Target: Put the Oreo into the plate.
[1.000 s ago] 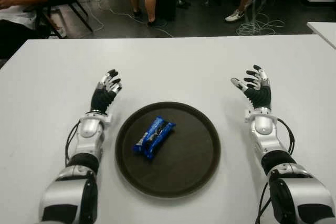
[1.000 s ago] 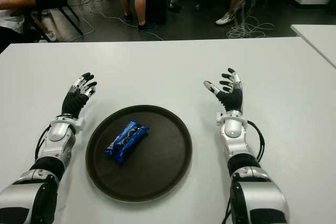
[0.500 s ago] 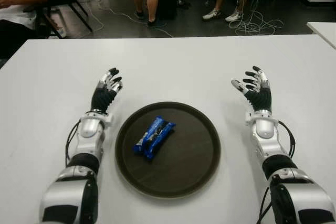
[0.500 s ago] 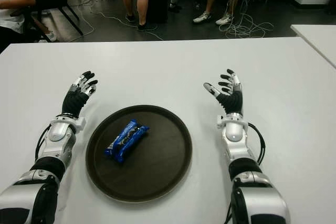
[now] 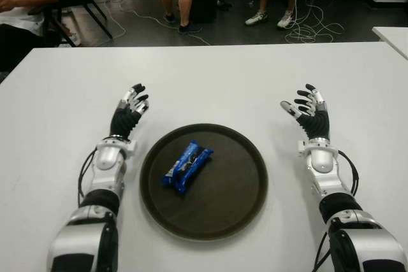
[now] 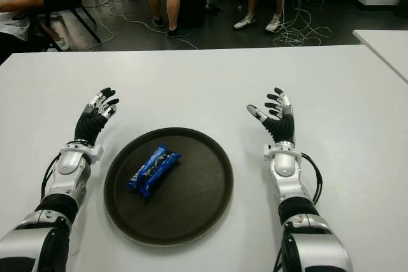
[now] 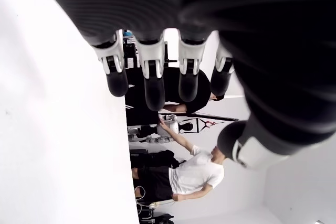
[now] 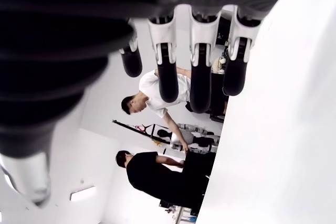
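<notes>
While clear of rim (image 5: 148, 157), Oreo (image 5: 186, 166) off-centre to the left.

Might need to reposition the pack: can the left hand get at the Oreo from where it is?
Probably yes. The left hand is open beside the plate, and the Oreo lies on the plate's left half with nothing between them. The right hand is across the plate.
</notes>
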`<state>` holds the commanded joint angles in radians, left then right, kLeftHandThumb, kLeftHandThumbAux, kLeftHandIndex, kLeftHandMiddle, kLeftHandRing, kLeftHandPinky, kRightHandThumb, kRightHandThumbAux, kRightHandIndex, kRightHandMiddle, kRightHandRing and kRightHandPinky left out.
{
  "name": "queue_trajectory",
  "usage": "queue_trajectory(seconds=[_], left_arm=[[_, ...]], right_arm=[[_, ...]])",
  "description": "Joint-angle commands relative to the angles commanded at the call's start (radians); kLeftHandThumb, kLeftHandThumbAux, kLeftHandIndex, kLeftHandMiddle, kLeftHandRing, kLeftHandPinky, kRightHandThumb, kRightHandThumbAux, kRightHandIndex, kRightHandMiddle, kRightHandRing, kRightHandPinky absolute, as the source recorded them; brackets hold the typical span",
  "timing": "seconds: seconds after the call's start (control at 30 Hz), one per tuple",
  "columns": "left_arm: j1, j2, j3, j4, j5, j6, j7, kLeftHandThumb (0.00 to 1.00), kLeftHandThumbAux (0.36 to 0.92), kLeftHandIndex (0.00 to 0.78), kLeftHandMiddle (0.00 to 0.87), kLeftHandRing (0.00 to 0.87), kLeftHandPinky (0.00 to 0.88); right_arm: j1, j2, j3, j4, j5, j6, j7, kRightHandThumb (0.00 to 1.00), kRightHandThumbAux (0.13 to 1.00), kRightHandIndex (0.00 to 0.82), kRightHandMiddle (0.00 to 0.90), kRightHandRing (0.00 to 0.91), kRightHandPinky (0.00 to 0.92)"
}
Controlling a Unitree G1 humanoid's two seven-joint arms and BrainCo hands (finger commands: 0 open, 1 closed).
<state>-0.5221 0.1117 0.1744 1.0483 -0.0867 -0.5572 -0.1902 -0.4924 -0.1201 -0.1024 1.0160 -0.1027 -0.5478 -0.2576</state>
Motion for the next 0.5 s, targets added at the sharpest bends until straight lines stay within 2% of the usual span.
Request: queue_trajectory(seconds=[0.3,0.5], left_arm=[[0.005,-0.004,0.002,-0.003,-0.015,0.016,-0.01,0.071,0.629,0.04,0.112,0.1,0.081],[-0.001,-0.001,0.002,0.011,-0.012,0.025,-0.012,0.076,0.612,0.043,0.113,0.105,0.083]], right_arm=[[-0.001,0.008,0.005,0.004,-0.001,0.0,-0.004,0.0,0.628,0.152,0.253,0.275,0.269],[0.001,0.012,0.017,0.005,-0.02,-0.003,-0.036,0.0,0.619,0.143,0.247,0.271,0.28]])
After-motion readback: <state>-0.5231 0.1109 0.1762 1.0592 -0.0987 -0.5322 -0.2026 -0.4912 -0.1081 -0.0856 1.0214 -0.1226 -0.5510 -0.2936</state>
